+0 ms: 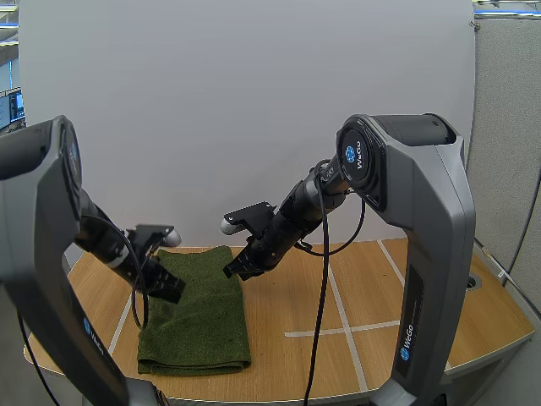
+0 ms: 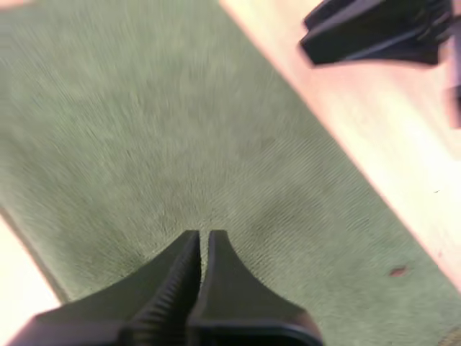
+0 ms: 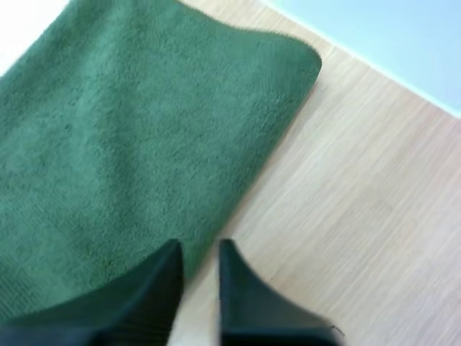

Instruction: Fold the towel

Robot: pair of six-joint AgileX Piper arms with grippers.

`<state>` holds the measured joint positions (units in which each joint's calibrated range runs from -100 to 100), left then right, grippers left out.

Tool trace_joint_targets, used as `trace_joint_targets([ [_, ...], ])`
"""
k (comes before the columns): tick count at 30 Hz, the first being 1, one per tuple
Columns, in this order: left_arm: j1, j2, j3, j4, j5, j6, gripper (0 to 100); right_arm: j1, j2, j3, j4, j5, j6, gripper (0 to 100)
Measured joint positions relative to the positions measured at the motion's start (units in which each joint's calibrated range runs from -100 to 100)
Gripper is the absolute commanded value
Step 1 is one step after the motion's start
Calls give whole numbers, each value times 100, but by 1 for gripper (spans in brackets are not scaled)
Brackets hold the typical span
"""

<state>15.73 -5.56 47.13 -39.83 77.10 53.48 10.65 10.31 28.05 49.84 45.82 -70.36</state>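
A dark green towel (image 1: pixel 196 317) lies flat on the wooden table (image 1: pixel 423 288) as a long folded strip, left of centre. My left gripper (image 1: pixel 166 285) hovers over the towel's left part. In the left wrist view its fingers (image 2: pixel 204 236) lie together, shut on nothing, above the towel (image 2: pixel 144 122). My right gripper (image 1: pixel 236 269) hangs at the towel's far right edge. In the right wrist view it stands narrowly open (image 3: pixel 199 249) over that edge of the towel (image 3: pixel 130 144), holding nothing. The right arm's gripper (image 2: pixel 374 32) also appears beyond the towel over bare wood.
White tape lines (image 1: pixel 338 330) cross the table to the right of the towel, where bare wood (image 3: pixel 360 202) gives free room. The table's front edge runs close below the towel's near end. A white wall stands behind the table.
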Motion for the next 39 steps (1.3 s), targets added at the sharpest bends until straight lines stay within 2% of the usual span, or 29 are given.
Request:
trace_joint_targets([
  [3, 0, -486, 0, -22, 377, -58, 32, 0, 0, -264, 35, -56, -10, 64],
  [8, 0, -1316, 0, -34, 1068, -251, 31, 0, 201, -743, 151, -191, -10, 68],
  [10, 0, -1687, 0, -19, 1274, -359, 23, 0, 395, -945, 251, -191, -10, 72],
  [11, 0, -1869, 0, -7, 1306, -407, 16, 0, 480, -1044, 311, -209, -10, 74],
  [12, 0, -1976, 0, 8, 1319, -444, 4, 0, 588, -1122, 349, -209, -1, 75],
  [13, 0, -2227, 0, 46, 1343, -512, 0, 0, 695, -1242, 407, -209, -1, 75],
  [23, 0, -3899, 0, 420, 1666, -1047, 0, 0, 1429, -2048, 806, -206, -1, 75],
  [29, 0, -4795, 0, 537, 1659, -1107, 0, 0, 1621, -2146, 996, -134, -1, 75],
  [39, 0, -5256, 0, 623, 1193, -1123, 0, 0, 1935, -2213, 1072, -101, -1, 75],
])
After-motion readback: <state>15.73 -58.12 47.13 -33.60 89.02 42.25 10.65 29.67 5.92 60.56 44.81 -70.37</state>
